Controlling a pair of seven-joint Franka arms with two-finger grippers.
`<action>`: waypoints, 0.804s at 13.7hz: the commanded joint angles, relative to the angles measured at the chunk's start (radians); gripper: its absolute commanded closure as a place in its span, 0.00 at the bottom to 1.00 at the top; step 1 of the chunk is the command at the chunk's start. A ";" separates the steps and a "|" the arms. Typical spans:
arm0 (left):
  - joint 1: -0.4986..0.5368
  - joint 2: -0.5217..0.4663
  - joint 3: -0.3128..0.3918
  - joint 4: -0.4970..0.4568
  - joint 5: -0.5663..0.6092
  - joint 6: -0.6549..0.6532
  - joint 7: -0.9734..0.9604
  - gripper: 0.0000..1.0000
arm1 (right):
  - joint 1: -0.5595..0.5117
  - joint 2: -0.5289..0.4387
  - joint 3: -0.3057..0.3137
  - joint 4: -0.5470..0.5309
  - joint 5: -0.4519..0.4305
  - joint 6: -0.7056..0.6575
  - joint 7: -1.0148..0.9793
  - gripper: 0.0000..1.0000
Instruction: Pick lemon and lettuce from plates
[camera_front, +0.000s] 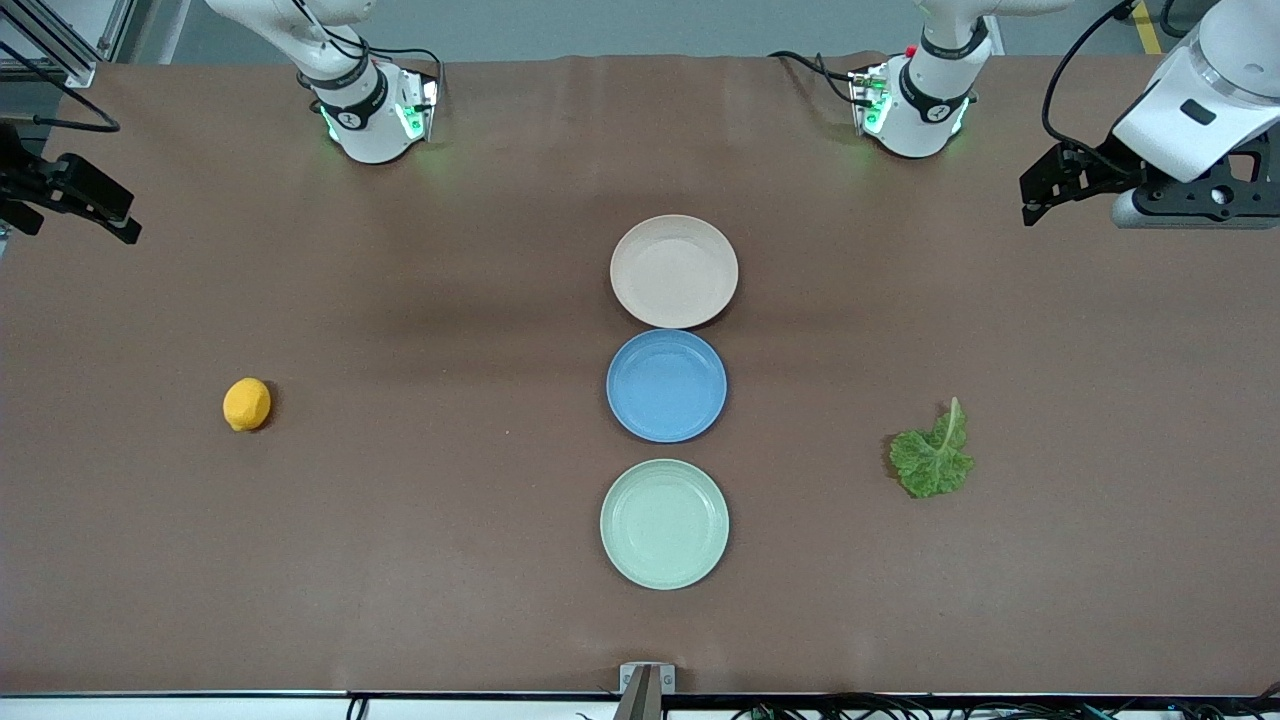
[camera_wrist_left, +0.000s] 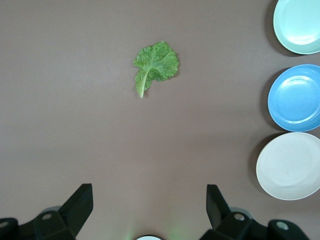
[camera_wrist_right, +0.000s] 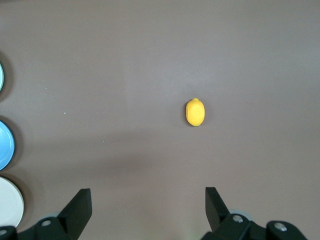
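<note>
The lemon lies on the bare table toward the right arm's end, not on any plate. Toward the left arm's end the lettuce also lies flat on the table. The beige-pink plate and the mint green plate stand empty in the middle of the table. My left gripper hangs open high over the table's edge at its own end, well clear of the lettuce. My right gripper hangs open over the other end, apart from the lemon.
An empty blue plate sits between the two pale plates, the three forming a column across the table's middle. Both arm bases stand at the edge farthest from the front camera. A small bracket sits at the nearest edge.
</note>
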 joint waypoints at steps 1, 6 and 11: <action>0.001 -0.007 -0.004 -0.003 -0.006 0.023 -0.006 0.00 | -0.002 -0.014 -0.001 -0.017 0.016 0.007 -0.011 0.00; 0.001 0.012 -0.006 -0.006 -0.009 0.045 -0.006 0.00 | -0.002 -0.014 -0.001 -0.019 0.016 0.007 -0.011 0.00; 0.001 0.007 -0.006 -0.007 -0.011 0.044 -0.006 0.00 | -0.003 -0.014 -0.001 -0.026 0.016 0.010 -0.012 0.00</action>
